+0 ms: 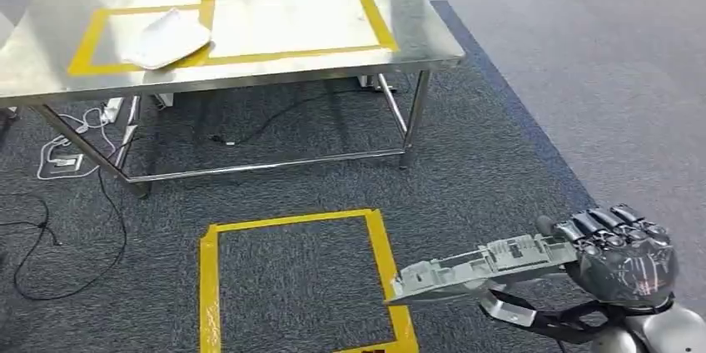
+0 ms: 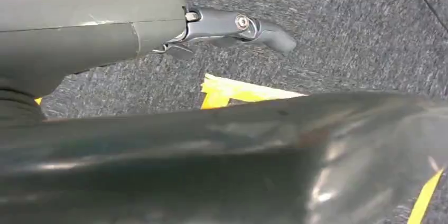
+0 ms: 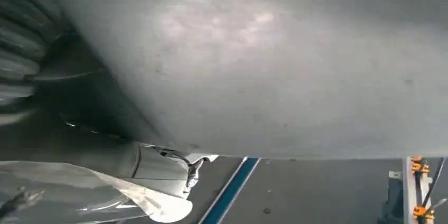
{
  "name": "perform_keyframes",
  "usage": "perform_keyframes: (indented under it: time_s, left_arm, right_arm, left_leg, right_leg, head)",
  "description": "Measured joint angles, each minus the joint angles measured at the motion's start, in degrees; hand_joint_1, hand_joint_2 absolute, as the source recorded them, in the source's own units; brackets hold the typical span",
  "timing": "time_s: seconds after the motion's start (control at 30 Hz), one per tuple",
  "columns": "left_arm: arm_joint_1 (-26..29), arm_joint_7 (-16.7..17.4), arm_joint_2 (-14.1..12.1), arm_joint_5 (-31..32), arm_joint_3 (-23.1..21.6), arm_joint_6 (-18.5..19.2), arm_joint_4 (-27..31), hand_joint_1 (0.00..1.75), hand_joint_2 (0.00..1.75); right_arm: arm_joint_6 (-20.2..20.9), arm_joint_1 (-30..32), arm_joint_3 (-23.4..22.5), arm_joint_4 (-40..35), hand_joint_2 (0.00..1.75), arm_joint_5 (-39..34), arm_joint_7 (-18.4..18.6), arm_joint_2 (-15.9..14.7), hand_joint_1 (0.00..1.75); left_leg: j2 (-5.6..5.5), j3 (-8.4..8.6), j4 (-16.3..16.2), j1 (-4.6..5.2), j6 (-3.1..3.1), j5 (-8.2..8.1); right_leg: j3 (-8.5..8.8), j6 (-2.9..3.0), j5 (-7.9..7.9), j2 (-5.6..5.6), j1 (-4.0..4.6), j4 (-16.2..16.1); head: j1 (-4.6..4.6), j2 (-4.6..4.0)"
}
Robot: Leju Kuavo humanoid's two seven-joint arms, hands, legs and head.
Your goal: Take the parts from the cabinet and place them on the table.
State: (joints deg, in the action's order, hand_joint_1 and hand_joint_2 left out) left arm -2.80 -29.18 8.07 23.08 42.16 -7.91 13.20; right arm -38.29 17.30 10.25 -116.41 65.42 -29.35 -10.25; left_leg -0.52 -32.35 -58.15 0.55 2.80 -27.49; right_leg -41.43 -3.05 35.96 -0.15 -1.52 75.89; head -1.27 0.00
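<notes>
A flat grey ribbed part (image 1: 479, 268) sticks out level to the left of my right hand (image 1: 620, 257), which grips it by one end, low at the right above the carpet. In the right wrist view the same part (image 3: 274, 60) is a broad grey sheet lying across that hand (image 3: 79, 145). A white moulded part (image 1: 166, 38) lies on the steel table (image 1: 416, 28), on the tape between the two yellow outlines. My left hand (image 2: 158, 28) hangs over the carpet with its fingers (image 2: 238, 26) stretched out, holding nothing.
A yellow tape square (image 1: 291, 282) marks the dark carpet in front of the table. Cables and a power strip (image 1: 62, 161) lie on the floor under the table's left end. Lighter grey floor (image 1: 599, 78) runs along the right.
</notes>
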Motion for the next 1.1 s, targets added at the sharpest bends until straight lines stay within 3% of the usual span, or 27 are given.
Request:
perform_keyframes:
  time_s: [0.03, 0.1, 0.17, 0.27, 0.33, 0.37, 0.43, 0.47, 0.5, 0.57, 0.6, 0.63, 0.73, 0.8, 0.83, 0.87, 0.9, 0.93, 0.97, 1.0, 1.03, 1.07, 1.1]
  left_arm:
    - [0.1, 0.0, 0.0, 0.0, 0.0, 0.0, 0.0, 0.0, 0.0]
    - [0.1, -0.1, 0.0, 0.0, 0.0, -0.1, 0.0, 0.0, 0.0]
    - [-0.1, -0.5, 0.0, 0.0, 0.1, -0.3, 0.0, 0.0, 0.0]
    - [-0.1, -0.7, 0.0, 0.1, 0.3, -0.5, 0.0, 0.0, 0.0]
    - [-0.2, -0.9, -0.1, 0.1, 0.3, -0.5, 0.0, 0.0, 0.0]
    - [-0.3, -0.9, 0.0, 0.1, 0.3, -0.5, 0.0, 0.0, 0.0]
    - [-0.2, -0.9, 0.0, 0.2, 0.4, -0.5, 0.0, 0.0, 0.0]
    - [0.0, -0.9, 0.0, 0.1, 0.4, -0.5, 0.0, 0.0, 0.0]
    - [0.1, -0.9, 0.0, 0.1, 0.4, -0.5, 0.0, 0.0, 0.0]
    - [0.1, -0.9, -0.1, 0.1, 0.4, -0.5, 0.0, 0.0, 0.0]
    - [0.1, -0.9, -0.1, 0.1, 0.4, -0.5, 0.0, 0.0, 0.0]
    - [0.2, -0.9, -0.1, 0.2, 0.4, -0.5, 0.0, 0.0, 0.0]
    - [0.0, -0.9, -0.2, 0.2, 0.4, -0.5, 0.0, 0.0, 0.0]
    - [0.2, -1.0, -0.2, 0.3, 0.5, -0.4, 0.0, 0.0, 0.0]
    - [0.3, -1.0, -0.2, 0.3, 0.5, -0.3, 0.0, 0.0, 0.0]
    - [0.2, -1.1, -0.2, 0.4, 0.5, -0.3, 0.0, 0.0, 0.0]
    - [0.1, -1.2, -0.2, 0.4, 0.5, -0.3, 0.0, 0.0, 0.0]
    - [0.0, -1.2, -0.2, 0.5, 0.6, -0.2, 0.0, 0.0, 0.0]
    - [0.0, -1.2, -0.1, 0.6, 0.6, -0.1, 0.0, 0.0, 0.0]
    - [0.1, -1.2, -0.1, 0.7, 0.7, -0.1, 0.0, 0.0, 0.0]
    - [0.2, -1.2, -0.1, 0.8, 0.7, -0.1, 0.0, 0.0, 0.0]
    - [0.2, -1.2, -0.1, 0.8, 0.8, -0.1, 0.0, 0.0, 0.0]
    - [0.2, -1.2, -0.1, 0.8, 0.9, -0.1, 0.0, 0.0, 0.0]
  right_arm:
    - [0.0, 0.0, 0.0, 0.0, 1.75, 0.0, 0.0, 0.0, 1.75]
    - [0.0, 0.0, 0.1, 0.0, 1.75, 0.0, 0.2, -0.1, 1.75]
    - [0.0, 0.1, 0.2, 0.1, 1.75, 0.0, 0.2, -0.1, 1.75]
    - [0.0, 0.4, 0.2, 0.1, 1.75, 0.0, 0.4, -0.2, 1.75]
    - [0.0, 0.5, 0.3, 0.1, 1.75, 0.0, 0.5, -0.2, 1.75]
    - [0.0, 0.5, 0.3, 0.1, 1.75, 0.0, 0.5, -0.2, 1.75]
    - [0.0, 0.6, 0.3, 0.1, 1.75, 0.0, 0.5, -0.3, 1.75]
    - [0.0, 0.7, 0.3, 0.1, 1.75, 0.0, 0.6, -0.3, 1.75]
    - [0.0, 0.8, 0.3, 0.1, 1.75, 0.0, 0.6, -0.3, 1.75]
    - [0.0, 0.8, 0.3, 0.1, 1.75, 0.0, 0.6, -0.3, 1.75]
    - [0.0, 0.8, 0.3, 0.1, 1.75, 0.1, 0.6, -0.3, 1.75]
    - [0.0, 0.9, 0.3, 0.1, 1.75, 0.1, 0.7, -0.3, 1.75]
    - [0.0, 0.9, 0.3, 0.1, 1.75, 0.1, 0.8, -0.3, 1.75]
    - [0.0, 0.8, 0.4, 0.0, 1.75, 0.1, 0.8, -0.3, 1.75]
    - [0.0, 0.8, 0.4, 0.0, 1.75, 0.1, 0.8, -0.4, 1.75]
    - [0.0, 0.7, 0.4, -0.1, 1.75, 0.0, 0.8, -0.5, 1.75]
    - [0.0, 0.6, 0.4, -0.1, 1.75, 0.0, 0.8, -0.5, 1.75]
    - [0.0, 0.7, 0.4, 0.0, 1.75, 0.0, 0.8, -0.6, 1.75]
    - [0.0, 0.9, 0.4, 0.0, 1.75, 0.0, 0.8, -0.5, 1.75]
    - [0.0, 0.9, 0.4, 0.0, 1.75, -0.1, 0.8, -0.6, 1.75]
    - [0.0, 0.9, 0.4, 0.0, 1.75, -0.2, 0.8, -0.6, 1.75]
    - [0.0, 0.9, 0.4, 0.0, 1.75, -0.2, 0.8, -0.6, 1.75]
    - [0.0, 0.9, 0.4, 0.0, 1.75, -0.3, 0.7, -0.6, 1.75]
  left_leg:
    - [-0.09, 0.44, 0.0, 0.02, -0.03, -0.33]
    - [-0.29, 1.67, -0.2, 0.02, -0.4, -1.27]
    - [-0.36, 1.5, -0.8, 0.42, -1.12, -2.13]
    - [-0.38, 1.7, -0.4, 0.28, -1.65, -2.34]
    - [-0.21, 1.76, -1.7, 0.22, -2.32, -3.38]
    - [-0.18, 0.3, -4.6, 0.05, -2.73, -4.68]
    - [-0.15, -5.19, -14.5, -0.46, -3.37, -8.38]
    - [-0.14, -7.49, -18.0, -0.58, -3.49, -8.76]
    - [-0.14, -8.49, -18.5, -0.64, -3.5, -7.73]
    - [-0.13, -7.15, -13.1, -0.64, -3.18, -2.29]
    - [-0.13, -5.43, -8.1, -0.6, -2.83, 1.09]
    - [-0.04, -3.77, -3.7, -0.38, -2.33, 2.88]
    - [0.23, -2.78, -2.1, 0.31, -1.54, 0.6]
    - [0.13, -1.92, -1.0, 0.22, -0.94, 0.46]
    - [0.09, -1.02, -0.1, -0.16, -0.76, 0.74]
    - [0.08, -0.47, 0.2, -0.21, -0.4, 0.53]
    - [0.09, -0.21, 0.3, -0.18, -0.12, 0.36]
    - [0.08, 0.08, 0.3, -0.04, 0.24, -0.07]
    - [0.07, 0.42, 0.3, 0.12, 0.35, -0.48]
    - [0.03, 0.91, 0.3, 0.22, 0.39, -0.95]
    - [-0.07, 1.62, 0.3, 0.27, 0.38, -1.44]
    - [-0.14, 2.41, 0.3, 0.28, 0.36, -1.99]
    - [-0.23, 3.59, 0.3, 0.29, 0.25, -2.75]
  right_leg:
    - [0.75, 0.07, -2.54, 0.0, 0.02, -2.6]
    - [5.34, 0.38, -9.13, 0.02, 0.03, -13.3]
    - [7.77, 0.89, -7.89, 0.24, 0.28, -16.7]
    - [7.58, 1.75, -7.48, 0.37, 0.49, -16.4]
    - [8.48, 2.27, -7.22, 0.26, -0.08, -16.8]
    - [8.83, 2.68, -6.9, 0.0, -0.12, -16.8]
    - [9.53, 2.82, -6.21, -0.11, -0.08, -16.8]
    - [9.93, 2.81, -5.85, -0.1, -0.08, -16.8]
    - [10.44, 2.77, -5.48, -0.06, -0.1, -16.8]
    - [11.72, 2.57, -4.61, 0.03, -0.09, -16.8]
    - [12.51, 2.34, -4.1, 0.03, -0.09, -16.8]
    - [12.14, 2.13, -3.52, -0.02, -0.23, -17.1]
    - [12.65, 1.04, -3.08, -0.03, -0.16, -17.6]
    - [13.7, 0.21, -2.82, -0.26, -0.05, -18.6]
    - [13.94, 0.1, -2.53, -0.12, -0.21, -18.2]
    - [12.79, 0.05, -1.58, -0.04, -0.1, -16.0]
    - [10.33, 0.02, 0.15, 0.04, -0.07, -12.0]
    - [6.88, -0.03, 2.09, 0.06, -0.08, -6.7]
    - [3.72, -0.09, 3.02, 0.06, -0.07, -2.4]
    - [1.63, -0.06, 2.34, 0.07, -0.05, -0.5]
    - [1.16, 0.01, 0.03, 0.07, 0.03, -1.6]
    - [1.74, 0.08, -2.96, 0.07, 0.12, -4.5]
    - [3.54, 0.4, -7.42, 0.06, 0.24, -10.0]
  head:
    - [-0.07, 0.0]
    - [-0.07, 0.0]
    - [-0.13, 0.0]
    - [0.0, 0.0]
    - [0.15, 0.0]
    - [0.35, 0.0]
    - [0.35, 0.0]
    - [0.35, 0.0]
    - [0.35, 0.0]
    - [0.37, 0.0]
    - [0.37, 0.0]
    - [0.37, 0.0]
    - [0.44, 0.0]
    - [0.46, 0.0]
    - [0.24, 0.0]
    - [0.15, 0.0]
    - [0.02, 0.0]
    - [-0.02, 0.0]
    - [0.02, 0.0]
    - [0.02, 0.0]
    - [0.02, 0.0]
    - [0.0, 0.0]
    - [-0.02, 0.0]
